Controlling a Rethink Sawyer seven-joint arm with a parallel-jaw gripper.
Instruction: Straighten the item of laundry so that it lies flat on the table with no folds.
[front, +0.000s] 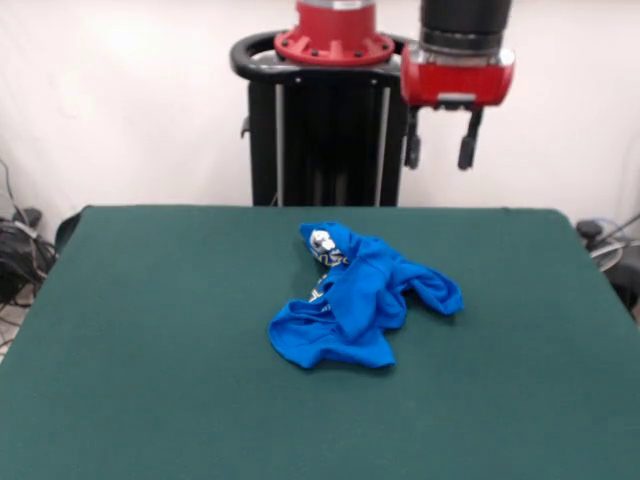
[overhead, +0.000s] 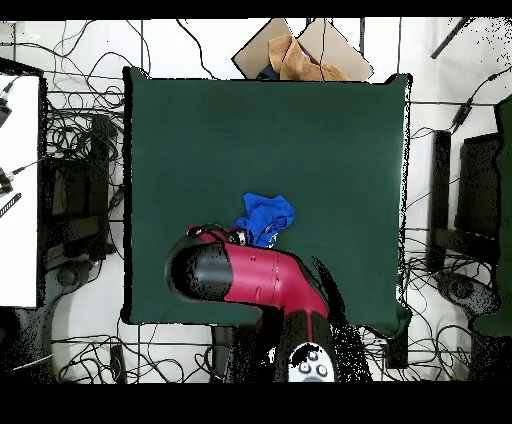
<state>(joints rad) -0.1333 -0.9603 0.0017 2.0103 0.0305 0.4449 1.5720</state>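
The item of laundry (front: 362, 296) is a bright blue shirt lying crumpled in a heap near the middle of the dark green table (front: 150, 340). Several folds run across it, and a bit of white print shows at its far end. My gripper (front: 441, 150) hangs high above the table's far edge, up and to the right of the shirt, open, with nothing between its two black fingers. In the overhead view the shirt (overhead: 266, 216) shows just past the red arm (overhead: 250, 275), which covers its near part, and the gripper is hidden under the arm.
Green cloth (overhead: 200, 130) stretches wide on every side of the shirt. A brown cardboard box (overhead: 300, 55) lies beyond the table's top edge in the overhead view. Cables cover the floor around the table.
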